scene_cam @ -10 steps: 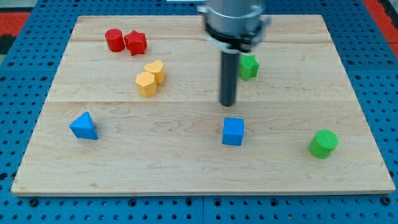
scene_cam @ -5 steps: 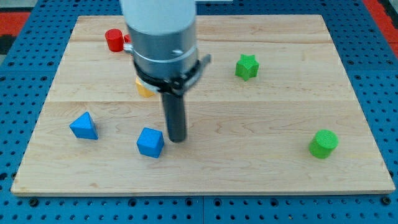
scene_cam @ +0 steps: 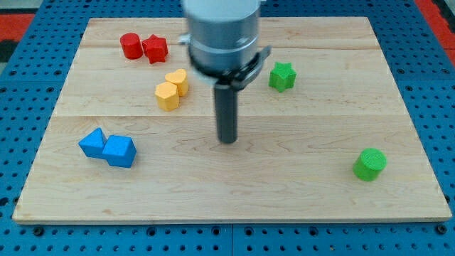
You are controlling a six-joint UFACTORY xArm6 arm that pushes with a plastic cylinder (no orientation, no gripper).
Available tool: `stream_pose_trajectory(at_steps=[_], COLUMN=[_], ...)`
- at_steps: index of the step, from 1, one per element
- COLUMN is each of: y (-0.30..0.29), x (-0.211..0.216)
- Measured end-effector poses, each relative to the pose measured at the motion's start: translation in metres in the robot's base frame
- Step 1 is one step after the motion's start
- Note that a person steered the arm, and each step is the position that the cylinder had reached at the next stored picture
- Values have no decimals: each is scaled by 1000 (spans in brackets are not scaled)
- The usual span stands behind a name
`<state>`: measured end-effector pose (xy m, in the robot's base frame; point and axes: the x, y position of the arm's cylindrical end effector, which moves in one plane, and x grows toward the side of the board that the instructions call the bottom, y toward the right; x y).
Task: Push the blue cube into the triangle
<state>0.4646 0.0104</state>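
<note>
The blue cube (scene_cam: 119, 151) lies at the view's lower left of the wooden board, touching the right side of the blue triangle (scene_cam: 92, 143). My tip (scene_cam: 227, 140) is near the board's middle, well to the right of the blue cube and apart from every block. The rod hangs from the grey arm at the view's top centre.
A red cylinder (scene_cam: 130, 45) and a red star (scene_cam: 155, 48) sit at the top left. Two yellow blocks (scene_cam: 172, 89) lie left of the rod. A green star (scene_cam: 282, 75) is at the upper right, a green cylinder (scene_cam: 370, 163) at the lower right.
The blue cube has slid left across the board's lower part and now touches the blue triangle. My tip followed it left, then pulled back right and up to the middle.
</note>
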Motion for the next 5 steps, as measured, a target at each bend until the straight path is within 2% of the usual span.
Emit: stream_pose_trajectory(at_steps=[1,2,3,4,5], y=[0,-21,55,130,143], x=[-74,-126,-125,-79,-108])
